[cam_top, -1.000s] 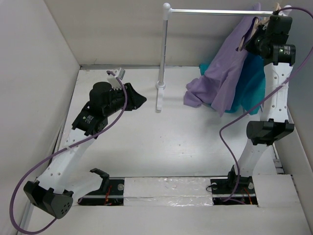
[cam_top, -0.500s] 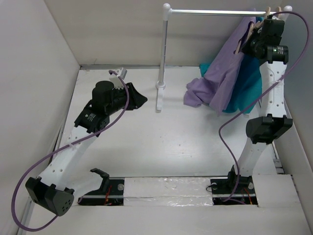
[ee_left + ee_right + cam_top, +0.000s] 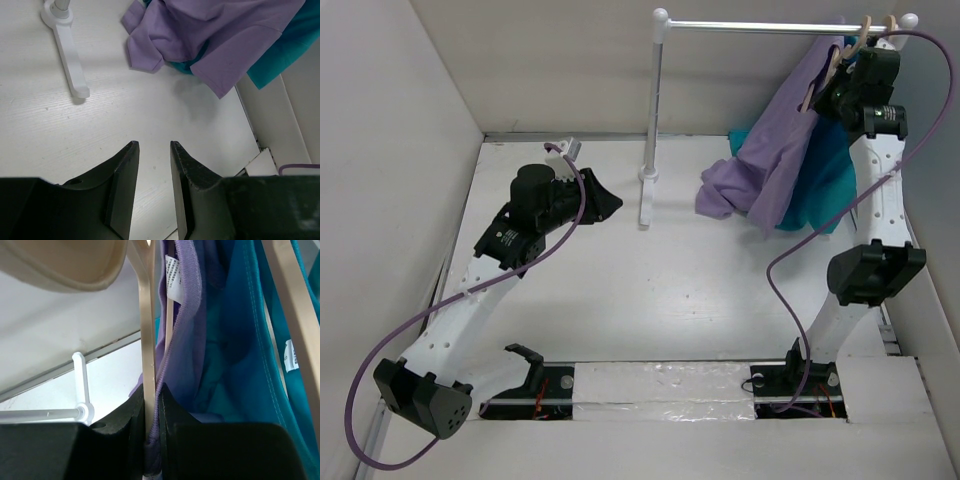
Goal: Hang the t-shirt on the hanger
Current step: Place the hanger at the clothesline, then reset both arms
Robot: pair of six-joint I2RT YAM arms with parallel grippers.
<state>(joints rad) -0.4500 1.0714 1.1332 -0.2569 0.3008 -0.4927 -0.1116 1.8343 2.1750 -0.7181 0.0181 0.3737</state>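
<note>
The lavender t-shirt (image 3: 780, 150) hangs from the right end of the rail, its lower part bunched on the table; it also shows in the left wrist view (image 3: 200, 35) and the right wrist view (image 3: 182, 330). The pale wooden hanger (image 3: 835, 62) is up at the rail, its arm (image 3: 148, 340) running down into my right gripper. My right gripper (image 3: 152, 405) is shut on the hanger arm and the t-shirt's collar edge together, high by the rail (image 3: 838, 85). My left gripper (image 3: 152, 147) (image 3: 603, 205) is open and empty above the table, left of the stand.
A teal t-shirt (image 3: 830, 170) hangs on a second hanger (image 3: 295, 315) behind the lavender one. The white rail stand (image 3: 655, 110) has its foot (image 3: 70, 60) mid-table. White walls close in on the left, back and right.
My right gripper has come down a little with the hanger and t-shirt. My left arm has hardly moved.
</note>
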